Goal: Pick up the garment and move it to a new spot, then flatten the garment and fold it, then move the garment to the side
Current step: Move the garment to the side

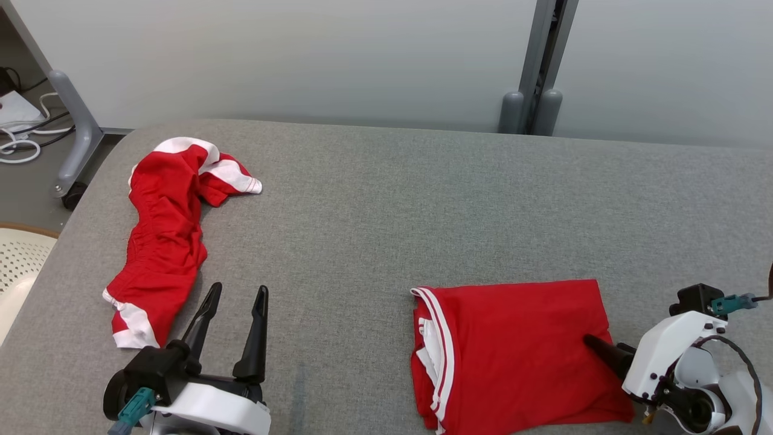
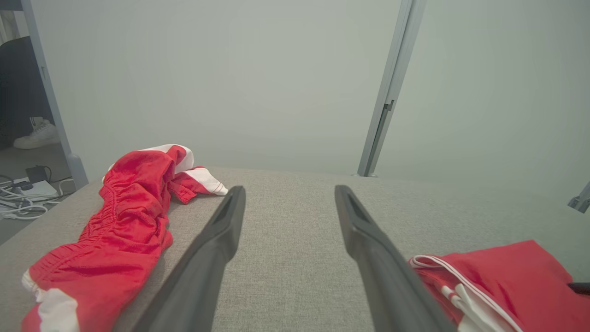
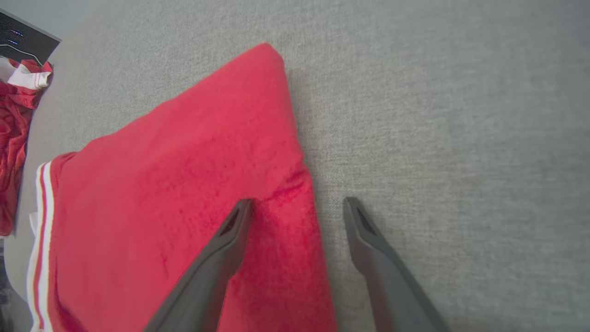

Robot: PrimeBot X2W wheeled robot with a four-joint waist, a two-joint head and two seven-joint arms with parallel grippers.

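A folded red garment (image 1: 513, 338) with white trim lies flat near the front right of the grey padded table (image 1: 386, 199). My right gripper (image 1: 604, 353) is open and low at its right edge. In the right wrist view, one finger (image 3: 230, 235) rests on the red cloth (image 3: 161, 184) and the other stands over bare table, so the gripper (image 3: 297, 204) straddles the hem. A second red and white garment (image 1: 166, 235) lies crumpled at the far left. My left gripper (image 1: 238, 290) is open and empty just to its right, and shows again (image 2: 290, 191) between both garments (image 2: 124, 221) (image 2: 516, 276).
A pale perforated basket (image 1: 18, 260) sits off the table's left edge. Cables and a white box (image 1: 18, 133) lie on the floor at the back left. A grey frame post (image 1: 537, 66) stands against the wall behind the table.
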